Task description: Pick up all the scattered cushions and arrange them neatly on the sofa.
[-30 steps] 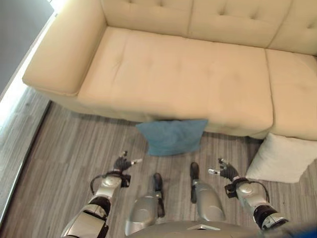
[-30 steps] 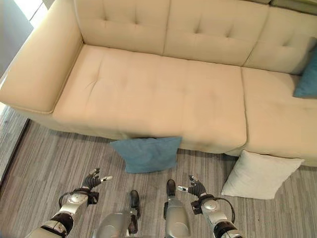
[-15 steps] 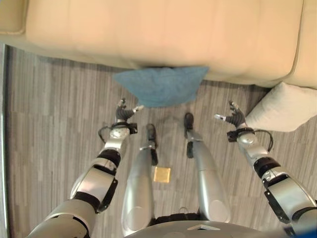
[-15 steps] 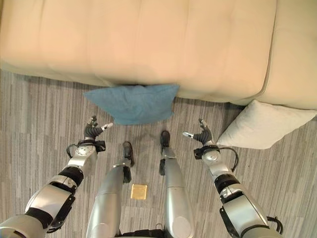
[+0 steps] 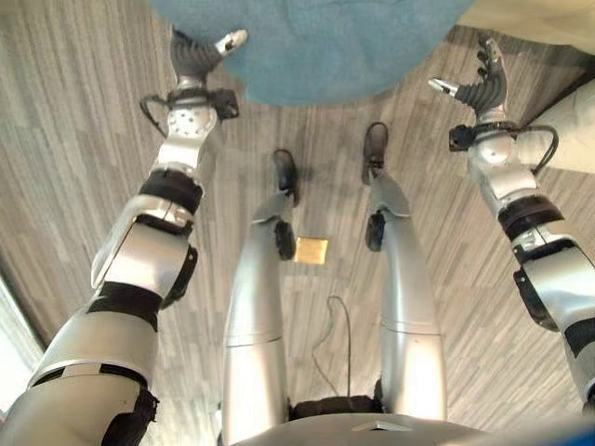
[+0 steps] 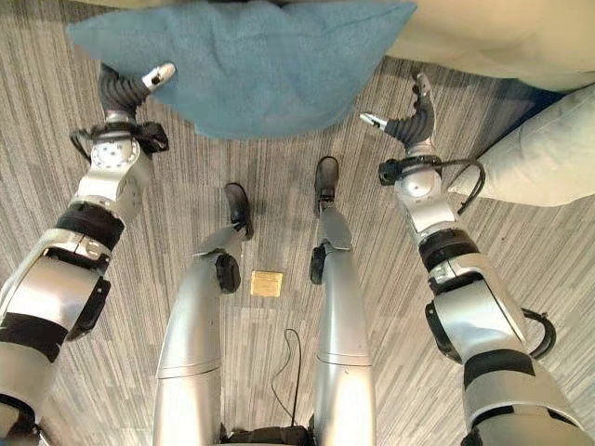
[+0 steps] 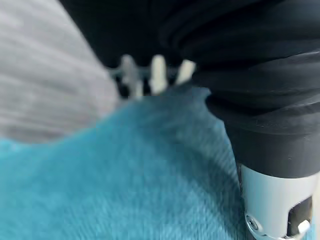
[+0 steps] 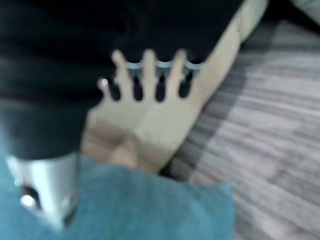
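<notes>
Right eye view: the robot has bent lower, so the left hand (image 6: 119,91) and right hand (image 6: 412,119), fingers apart, now flank the blue cushion (image 6: 251,65) on the floor (image 6: 279,186); a two-handed lift looks imminent.

A cushion (image 6: 246,65) lies on the floor (image 6: 130,353) against the sofa (image 6: 483,37), between both robot hands; another cushion (image 6: 548,149) lies right.

Head stereo pair: steep downward look onto grey wood-plank floor (image 6: 139,307); both eyes share the soft teal fabric cushion (image 6: 251,65). Wrist cameras: very close along each hand, both facing that cushion.
</notes>
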You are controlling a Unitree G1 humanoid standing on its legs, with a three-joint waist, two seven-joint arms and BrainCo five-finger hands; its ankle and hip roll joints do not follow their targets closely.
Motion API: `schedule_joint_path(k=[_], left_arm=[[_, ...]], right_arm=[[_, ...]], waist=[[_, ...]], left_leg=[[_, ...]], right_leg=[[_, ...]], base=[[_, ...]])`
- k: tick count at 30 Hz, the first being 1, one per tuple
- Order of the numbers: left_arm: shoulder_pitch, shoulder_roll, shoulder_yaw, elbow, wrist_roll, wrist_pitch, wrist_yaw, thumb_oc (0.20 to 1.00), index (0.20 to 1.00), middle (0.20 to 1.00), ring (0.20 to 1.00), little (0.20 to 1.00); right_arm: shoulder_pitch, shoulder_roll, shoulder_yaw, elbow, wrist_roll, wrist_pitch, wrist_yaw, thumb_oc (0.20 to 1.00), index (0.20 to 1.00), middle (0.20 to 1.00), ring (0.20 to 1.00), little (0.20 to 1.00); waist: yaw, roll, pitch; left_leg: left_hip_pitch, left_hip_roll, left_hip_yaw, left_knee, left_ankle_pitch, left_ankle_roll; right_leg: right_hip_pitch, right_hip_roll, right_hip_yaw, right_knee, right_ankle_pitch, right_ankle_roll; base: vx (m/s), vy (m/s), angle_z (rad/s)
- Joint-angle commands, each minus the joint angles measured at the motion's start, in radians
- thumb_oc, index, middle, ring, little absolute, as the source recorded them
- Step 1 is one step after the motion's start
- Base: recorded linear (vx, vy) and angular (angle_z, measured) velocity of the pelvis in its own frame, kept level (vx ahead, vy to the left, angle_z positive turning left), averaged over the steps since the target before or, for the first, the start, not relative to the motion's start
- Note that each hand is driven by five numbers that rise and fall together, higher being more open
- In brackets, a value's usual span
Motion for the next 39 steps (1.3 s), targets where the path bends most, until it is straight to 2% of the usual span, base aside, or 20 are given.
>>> schedule_joint_path(k=[1,5,14,15,21,25,26,27,29,30,33,39], left_arm=[[0.162,-0.012,0.043,0.007,0.01,-0.044,-0.014,1.0,1.0,1.0,1.0,1.0],[0.096,-0.033,-0.014,-0.039,0.011,-0.047,-0.01,1.0,1.0,1.0,1.0,1.0],[0.064,-0.045,-0.056,-0.116,-0.002,-0.057,-0.01,1.0,1.0,1.0,1.0,1.0],[0.055,-0.051,-0.07,-0.132,-0.006,-0.054,-0.009,1.0,1.0,1.0,1.0,1.0],[0.002,-0.084,-0.099,-0.142,-0.019,-0.065,0.001,1.0,1.0,1.0,1.0,1.0],[-0.022,-0.103,-0.106,-0.147,-0.028,-0.071,0.007,1.0,1.0,1.0,1.0,1.0],[-0.025,-0.107,-0.102,-0.148,-0.036,-0.073,0.008,1.0,1.0,1.0,1.0,1.0],[-0.02,-0.108,-0.096,-0.157,-0.04,-0.077,0.006,0.777,0.777,0.777,0.777,0.777],[-0.014,-0.114,-0.087,-0.173,-0.046,-0.084,0.009,0.256,0.256,0.256,0.256,0.256],[-0.013,-0.113,-0.087,-0.174,-0.046,-0.084,0.009,0.2,0.2,0.2,0.2,0.2],[0.026,-0.116,-0.058,-0.216,-0.062,-0.097,0.008,0.2,0.2,0.2,0.2,0.2],[0.115,-0.137,-0.048,-0.32,-0.017,-0.105,0.024,0.2,0.2,0.2,0.2,0.2]], right_arm=[[0.138,-0.015,0.028,-0.009,0.045,-0.032,0.008,1.0,1.0,1.0,1.0,1.0],[0.044,-0.072,0.074,0.001,0.058,-0.032,0.027,1.0,1.0,1.0,1.0,1.0],[-0.054,-0.111,0.142,-0.018,0.099,-0.039,0.063,1.0,1.0,1.0,1.0,1.0],[-0.098,-0.107,0.183,-0.029,0.092,-0.033,0.072,1.0,1.0,1.0,1.0,1.0],[-0.206,-0.047,0.25,0.004,0.086,-0.027,0.074,1.0,1.0,1.0,1.0,1.0],[-0.265,0.022,0.297,0.009,0.076,-0.02,0.081,1.0,1.0,1.0,1.0,1.0],[-0.269,0.037,0.301,0.002,0.079,-0.022,0.085,0.893,0.893,0.893,0.893,0.893],[-0.271,0.049,0.303,-0.012,0.08,-0.023,0.086,0.2,0.2,0.2,0.2,0.2],[-0.267,0.074,0.299,-0.045,0.083,-0.03,0.088,0.2,0.2,0.2,0.2,0.2],[-0.266,0.075,0.299,-0.046,0.083,-0.029,0.088,0.2,0.2,0.2,0.2,0.2],[-0.225,0.117,0.278,-0.122,0.084,-0.04,0.094,0.2,0.2,0.2,0.2,0.2],[-0.112,0.094,0.242,-0.25,-0.01,-0.031,0.091,0.2,0.2,0.2,0.2,0.2]], waist=[[-0.017,0.035,-0.115],[-0.011,0.05,-0.109],[0.012,0.067,-0.09],[0.021,0.071,-0.085],[0.044,0.088,-0.083],[0.06,0.097,-0.084],[0.062,0.097,-0.085],[0.064,0.097,-0.087],[0.063,0.095,-0.092],[0.062,0.095,-0.093],[0.058,0.084,-0.116],[0.045,0.067,-0.161]], left_leg=[[0.04,0.004,-0.077,-0.123,0.037,-0.072],[-0.02,0.001,-0.076,-0.112,0.045,-0.068],[-0.08,-0.001,-0.079,-0.064,0.049,-0.066],[-0.098,-0.001,-0.083,-0.044,0.05,-0.065],[-0.139,-0.005,-0.092,-0.004,0.052,-0.066],[-0.159,-0.007,-0.093,0.01,0.056,-0.066],[-0.161,-0.007,-0.094,0.013,0.057,-0.066],[-0.162,-0.006,-0.095,0.014,0.057,-0.066],[-0.164,-0.008,-0.096,0.018,0.06,-0.068],[-0.165,-0.008,-0.096,0.018,0.06,-0.068],[-0.153,-0.005,-0.101,0.008,0.061,-0.068],[-0.09,0.001,-0.117,-0.055,0.07,-0.07]], right_leg=[[0.059,-0.003,0.026,0.028,-0.089,0.065],[-0.008,-0.002,0.028,0.048,-0.085,0.069],[-0.071,0.001,0.027,0.111,-0.095,0.066],[-0.093,0.003,0.024,0.14,-0.103,0.06],[-0.128,0.003,0.02,0.184,-0.113,0.054],[-0.15,0.003,0.018,0.211,-0.121,0.049],[-0.154,0.004,0.017,0.219,-0.123,0.048],[-0.157,0.005,0.019,0.222,-0.124,0.048],[-0.159,0.007,0.014,0.23,-0.129,0.046],[-0.16,0.007,0.013,0.23,-0.129,0.046],[-0.148,0.014,0.005,0.223,-0.133,0.041],[-0.083,0.022,-0.015,0.183,-0.141,0.041]], base=[[0.03,0.037,0.02],[0.01,0.006,0.0],[0.0,-0.033,0.02],[0.01,-0.064,0.04],[0.0,-0.054,0.08],[0.0,0.0,0.0],[0.01,-0.034,0.01],[0.01,-0.036,0.01],[0.01,-0.019,0.01],[0.0,0.0,0.0],[0.0,-0.045,0.02],[-0.01,-0.017,0.02]])
